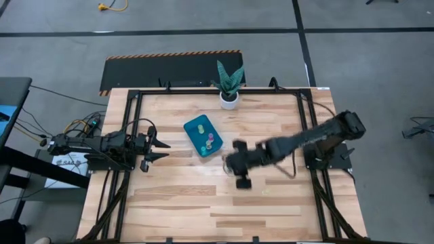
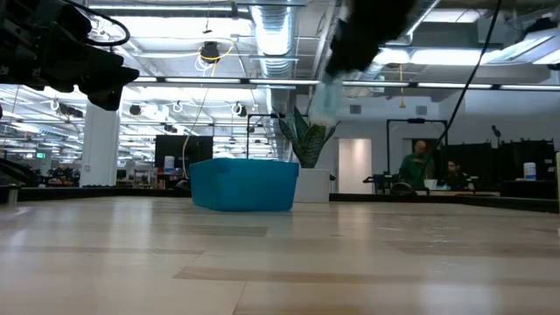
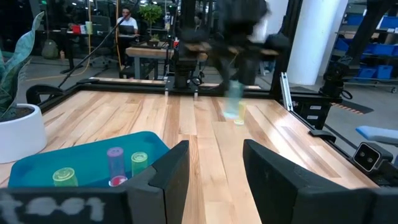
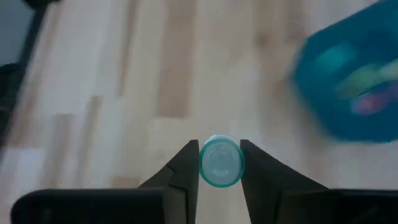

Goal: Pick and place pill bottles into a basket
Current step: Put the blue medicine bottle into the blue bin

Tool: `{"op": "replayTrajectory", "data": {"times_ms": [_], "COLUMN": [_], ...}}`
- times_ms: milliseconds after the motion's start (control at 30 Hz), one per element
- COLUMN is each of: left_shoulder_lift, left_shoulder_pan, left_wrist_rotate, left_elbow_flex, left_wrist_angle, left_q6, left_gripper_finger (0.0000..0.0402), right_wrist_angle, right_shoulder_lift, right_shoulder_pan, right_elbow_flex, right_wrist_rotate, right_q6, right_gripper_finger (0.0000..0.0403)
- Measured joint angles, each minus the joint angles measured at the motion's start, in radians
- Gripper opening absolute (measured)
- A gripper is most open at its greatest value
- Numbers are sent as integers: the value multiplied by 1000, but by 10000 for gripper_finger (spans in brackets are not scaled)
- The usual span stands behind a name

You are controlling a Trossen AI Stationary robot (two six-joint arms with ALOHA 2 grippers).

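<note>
The teal-blue basket [image 1: 201, 135] lies on the table's middle, a little toward the far side, and it holds several small pill bottles, yellow-green [image 3: 64, 177] and pink [image 3: 115, 164]. My right gripper [image 1: 229, 163] is just right of the basket and above the table, shut on a teal pill bottle [image 4: 221, 162]. That bottle also shows in the low view [image 2: 325, 101] and in the left wrist view [image 3: 234, 99]. My left gripper [image 1: 163, 149] is open and empty at the table's left side, pointing toward the basket. My right gripper pinches the teal bottle's side wall [image 4: 205, 163] between its two fingers, one on each side. The fingers point down from above. The bottle stands upright, its round cap [image 4: 221, 157] toward the wrist camera. It is lifted clear of the table [image 2: 325, 109].
A white pot with a green plant [image 1: 229, 97] stands at the far edge behind the basket. A black frame [image 1: 135, 102] runs along the table's edges. Bare wood lies toward the near edge [image 1: 217, 210]. People sit in the room beyond [image 2: 420, 166].
</note>
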Motion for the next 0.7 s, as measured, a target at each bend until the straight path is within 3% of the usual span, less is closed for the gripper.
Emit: {"op": "replayTrajectory", "data": {"times_ms": [200,367,700], "left_shoulder_lift": [1,2,2], "left_shoulder_pan": [0,0,0], "left_wrist_rotate": [0,0,0], "left_elbow_flex": [0,0,0], "left_wrist_angle": [-2,-2,-2], "left_q6": [0,0,0], "left_gripper_finger": [140,140,140], "right_wrist_angle": [1,6,31], "right_shoulder_lift": [3,38,177], "right_shoulder_pan": [-211,-356,-437], "right_elbow_flex": [130,160,144], "right_wrist_rotate": [-94,-186,-286], "right_q6": [-239,-311,-315], "right_gripper_finger": [90,89,92]}}
